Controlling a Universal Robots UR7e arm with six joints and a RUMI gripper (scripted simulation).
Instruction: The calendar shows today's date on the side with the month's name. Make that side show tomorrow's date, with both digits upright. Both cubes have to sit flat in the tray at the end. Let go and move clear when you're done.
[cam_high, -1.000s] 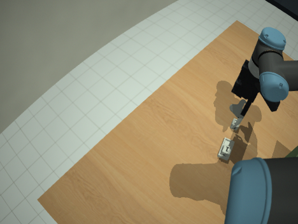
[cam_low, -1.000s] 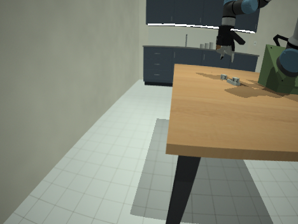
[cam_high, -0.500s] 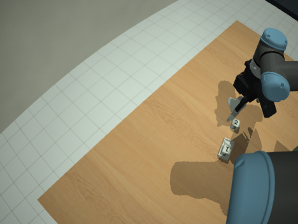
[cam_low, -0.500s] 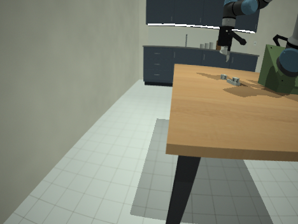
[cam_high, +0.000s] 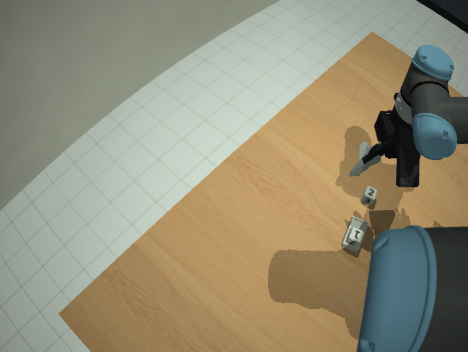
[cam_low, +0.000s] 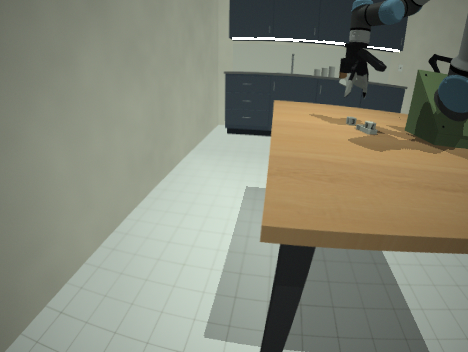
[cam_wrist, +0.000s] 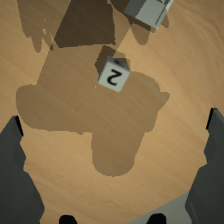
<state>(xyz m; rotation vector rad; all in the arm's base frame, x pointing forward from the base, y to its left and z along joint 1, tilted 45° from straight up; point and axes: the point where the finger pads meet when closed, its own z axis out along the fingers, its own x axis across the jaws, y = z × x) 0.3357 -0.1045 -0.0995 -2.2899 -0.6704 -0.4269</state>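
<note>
A small grey cube (cam_high: 369, 193) (cam_low: 351, 120) (cam_wrist: 114, 76) with a 2 on top lies loose on the wooden table (cam_high: 225, 225), tilted in the wrist view. A small grey tray (cam_high: 348, 245) (cam_low: 366, 129) stands close beside it and holds the other cube (cam_high: 357, 233), which shows a 1 on top. A corner of the tray (cam_wrist: 145, 12) shows at the top edge of the wrist view. My gripper (cam_high: 366, 159) (cam_low: 354, 86) (cam_wrist: 113, 113) is open and empty. It hangs well above the table, a little to one side of the loose cube.
The arm's green base block (cam_low: 434, 115) stands on the table close to the tray. The arm's blue elbow joint (cam_high: 405, 290) fills the lower right of the top view. The table edge (cam_low: 360, 240) lies far from the cubes.
</note>
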